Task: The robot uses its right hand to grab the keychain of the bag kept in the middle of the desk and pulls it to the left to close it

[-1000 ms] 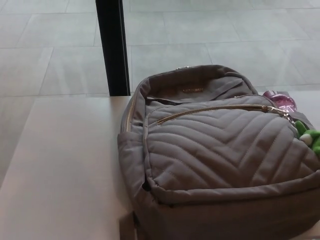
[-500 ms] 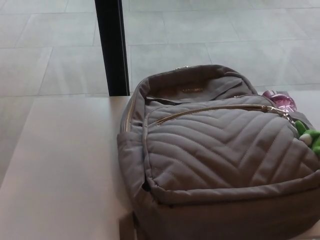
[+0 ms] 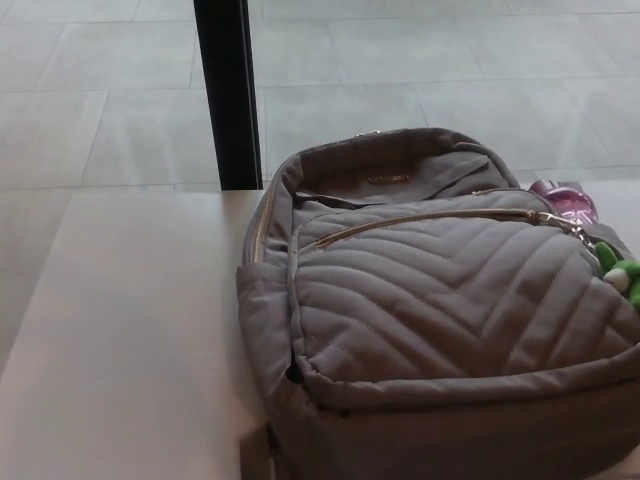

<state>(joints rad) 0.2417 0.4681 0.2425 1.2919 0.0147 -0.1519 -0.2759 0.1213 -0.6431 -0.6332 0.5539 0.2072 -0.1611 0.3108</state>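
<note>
Keychain [image 3: 622, 272] is hung at the bag's [image 3: 440, 300] 3 o'clock edge; zip [image 3: 420, 221] is laid approx 9–3. Rt hand isn't shown, so its state can't be told; it's judged the nearer.

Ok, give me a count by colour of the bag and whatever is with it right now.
Grey: 1, the backpack
Green: 1, the plush keychain at the zip's right end
Pink: 1, a small object behind the backpack, mostly hidden
Total: 3
</note>
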